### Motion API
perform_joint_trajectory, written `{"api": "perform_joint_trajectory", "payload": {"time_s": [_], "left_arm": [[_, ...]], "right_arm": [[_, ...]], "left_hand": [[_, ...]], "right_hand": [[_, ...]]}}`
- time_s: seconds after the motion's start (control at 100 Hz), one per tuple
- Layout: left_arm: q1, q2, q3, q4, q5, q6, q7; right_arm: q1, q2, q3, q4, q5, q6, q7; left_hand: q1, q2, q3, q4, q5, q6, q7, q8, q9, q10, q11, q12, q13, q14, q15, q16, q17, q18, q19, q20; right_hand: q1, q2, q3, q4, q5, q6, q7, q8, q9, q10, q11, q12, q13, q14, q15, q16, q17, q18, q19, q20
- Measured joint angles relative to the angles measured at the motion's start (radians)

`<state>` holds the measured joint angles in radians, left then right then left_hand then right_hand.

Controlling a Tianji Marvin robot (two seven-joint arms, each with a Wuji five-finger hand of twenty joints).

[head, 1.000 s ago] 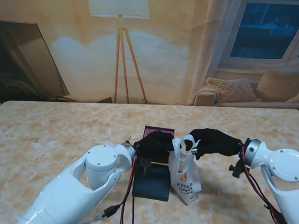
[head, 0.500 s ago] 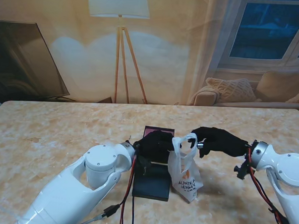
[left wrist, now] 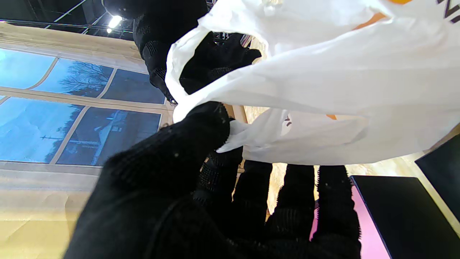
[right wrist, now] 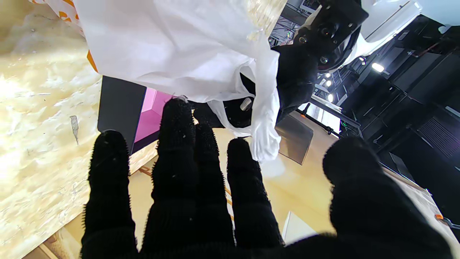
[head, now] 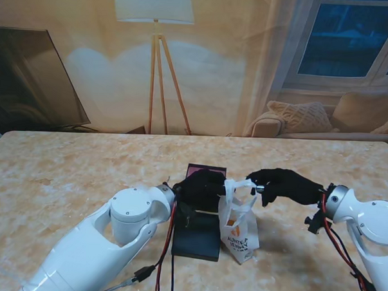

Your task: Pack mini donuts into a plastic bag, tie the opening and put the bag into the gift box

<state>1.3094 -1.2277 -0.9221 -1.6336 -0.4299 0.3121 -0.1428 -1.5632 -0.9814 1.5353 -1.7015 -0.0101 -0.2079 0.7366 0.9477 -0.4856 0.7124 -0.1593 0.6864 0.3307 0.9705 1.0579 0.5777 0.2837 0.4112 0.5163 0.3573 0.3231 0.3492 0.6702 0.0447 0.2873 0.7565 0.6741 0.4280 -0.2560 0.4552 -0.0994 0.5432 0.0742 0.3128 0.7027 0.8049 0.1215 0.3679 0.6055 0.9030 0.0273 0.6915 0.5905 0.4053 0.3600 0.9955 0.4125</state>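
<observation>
Marbled beige stone forms the table [head: 64, 178], the largest surface, spanning the stand view from 9 to 3 o'clock; behind it, at 12 o'clock, stand a tripod floor lamp [head: 156, 60], a dark window [head: 353, 36] and a cushioned sofa [head: 324, 122]. Near the centre lies the gift box [head: 196, 239], black outside with a pink lining, open and with nothing visible inside.

At about 3 o'clock from the box, touching its edge, stands the plastic bag [head: 239, 228], white with orange print, its base on the table and its handles drawn upward.

The left hand [head: 202, 188] pinches one handle loop between thumb and fingers [left wrist: 201, 126], as the left wrist view shows. The right hand [head: 282, 185] meets the other handle at 3 o'clock of the bag top; the right wrist view shows its fingers [right wrist: 176, 144] spread near the film, so whether it truly grips cannot be told.

The bag is judged thin, limp, light and slippery; the donuts are hidden inside it and likely crushable. Best hold: the twisted handle loops, not the body. Tying appears to be the current step.
</observation>
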Motion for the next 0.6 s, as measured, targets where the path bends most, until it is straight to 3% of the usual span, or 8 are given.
{"api": "perform_joint_trajectory", "payload": {"time_s": [0.19, 0.25, 0.35, 0.39, 0.4, 0.47, 0.54, 0.6], "left_arm": [[0.0, 0.0, 0.0, 0.0, 0.002, -0.001, 0.0], [0.0, 0.0, 0.0, 0.0, 0.003, -0.001, 0.0], [0.0, 0.0, 0.001, 0.001, 0.003, -0.001, 0.001], [0.0, 0.0, 0.001, 0.001, 0.003, -0.002, 0.001], [0.0, 0.0, 0.001, 0.001, 0.004, -0.002, 0.002], [-0.001, 0.0, 0.001, 0.001, 0.006, -0.002, 0.002], [-0.001, 0.0, 0.002, 0.001, 0.008, -0.002, 0.003], [-0.001, 0.0, 0.003, 0.001, 0.01, -0.003, 0.006]], "right_arm": [[-0.009, -0.001, 0.019, 0.001, 0.043, 0.023, 0.004], [-0.014, -0.004, 0.024, 0.0, 0.04, 0.039, -0.009], [-0.031, -0.011, 0.028, -0.018, -0.056, 0.062, -0.108], [-0.039, -0.016, 0.029, -0.029, -0.117, 0.076, -0.156], [-0.041, -0.017, 0.029, -0.032, -0.131, 0.082, -0.167], [-0.052, -0.027, 0.027, -0.054, -0.238, 0.128, -0.229], [-0.051, -0.03, 0.015, -0.06, -0.311, 0.161, -0.238], [-0.044, -0.029, -0.006, -0.055, -0.319, 0.17, -0.234]], "left_hand": [[0.0, 0.0, 0.0, 0.0, 0.001, 0.0, 0.0, 0.0, 0.0, 0.0, -0.001, 0.0, 0.0, 0.0, 0.0, 0.0, 0.0, 0.0, 0.0, 0.0], [0.0, 0.0, 0.0, 0.0, 0.001, 0.0, 0.0, 0.0, 0.0, 0.003, -0.009, 0.0, 0.0, 0.0, 0.0, 0.0, 0.0, 0.0, 0.0, 0.0], [0.0, 0.0, 0.0, 0.0, 0.001, 0.001, 0.0, 0.0, -0.011, 0.005, -0.011, 0.0, 0.0, 0.0, 0.0, 0.0, -0.002, 0.0, 0.0, 0.0], [0.0, 0.0, 0.0, 0.0, 0.001, 0.001, 0.0, 0.0, -0.011, 0.005, -0.011, 0.0, 0.0, 0.0, 0.0, 0.0, -0.002, 0.0, 0.0, 0.0], [0.0, 0.0, 0.0, 0.0, 0.001, 0.001, 0.0, 0.0, -0.011, 0.005, -0.011, 0.0, 0.0, 0.0, 0.0, 0.0, -0.002, 0.0, 0.0, 0.0], [0.0, 0.0, 0.0, 0.0, 0.001, 0.001, 0.0, 0.0, -0.011, 0.006, -0.013, 0.0, -0.01, 0.0, 0.0, 0.0, -0.002, 0.0, 0.0, 0.0], [0.0, 0.0, 0.0, 0.0, 0.001, 0.001, 0.0, 0.0, -0.011, 0.006, -0.023, -0.005, -0.019, 0.0, 0.0, 0.0, -0.004, 0.0, 0.0, 0.0], [0.0, 0.0, 0.0, 0.0, 0.001, 0.002, 0.0, 0.0, -0.012, 0.008, -0.025, -0.005, -0.019, 0.0, 0.0, 0.0, -0.004, 0.0, 0.0, 0.0]], "right_hand": [[-0.025, 0.034, -0.002, 0.0, -0.002, 0.012, -0.014, -0.02, 0.0, 0.01, 0.0, -0.001, -0.001, 0.012, -0.019, 0.0, -0.002, 0.0, 0.0, 0.0], [0.012, 0.072, -0.027, 0.0, 0.001, 0.021, -0.009, -0.021, 0.0, 0.01, 0.0, -0.001, 0.0, 0.012, -0.008, 0.0, -0.002, 0.001, 0.002, 0.0], [0.23, 0.122, -0.148, 0.002, 0.033, 0.011, 0.056, 0.001, 0.002, 0.01, 0.051, 0.037, 0.015, 0.012, 0.064, 0.003, 0.001, 0.001, 0.03, 0.0], [0.359, 0.107, -0.184, 0.002, 0.033, -0.007, 0.172, -0.025, 0.038, 0.01, 0.09, 0.052, 0.039, 0.011, 0.102, 0.009, 0.017, 0.001, 0.05, 0.0], [0.405, 0.088, -0.185, 0.002, 0.033, -0.018, 0.254, -0.06, 0.049, 0.009, 0.112, 0.064, 0.046, 0.009, 0.122, 0.012, 0.022, 0.0, 0.059, 0.0], [0.479, 0.013, -0.114, 0.002, 0.021, -0.06, 0.44, -0.133, 0.092, -0.006, 0.176, 0.09, 0.086, -0.011, 0.187, 0.015, 0.045, -0.008, 0.081, 0.0], [0.468, -0.041, -0.012, -0.013, 0.023, -0.082, 0.487, -0.139, 0.108, -0.016, 0.225, 0.126, 0.106, -0.025, 0.239, 0.016, 0.063, -0.013, 0.099, 0.0], [0.417, -0.078, 0.058, -0.035, 0.035, -0.114, 0.5, -0.134, 0.1, -0.032, 0.259, 0.127, 0.117, -0.04, 0.276, 0.024, 0.079, -0.022, 0.117, 0.0]]}}
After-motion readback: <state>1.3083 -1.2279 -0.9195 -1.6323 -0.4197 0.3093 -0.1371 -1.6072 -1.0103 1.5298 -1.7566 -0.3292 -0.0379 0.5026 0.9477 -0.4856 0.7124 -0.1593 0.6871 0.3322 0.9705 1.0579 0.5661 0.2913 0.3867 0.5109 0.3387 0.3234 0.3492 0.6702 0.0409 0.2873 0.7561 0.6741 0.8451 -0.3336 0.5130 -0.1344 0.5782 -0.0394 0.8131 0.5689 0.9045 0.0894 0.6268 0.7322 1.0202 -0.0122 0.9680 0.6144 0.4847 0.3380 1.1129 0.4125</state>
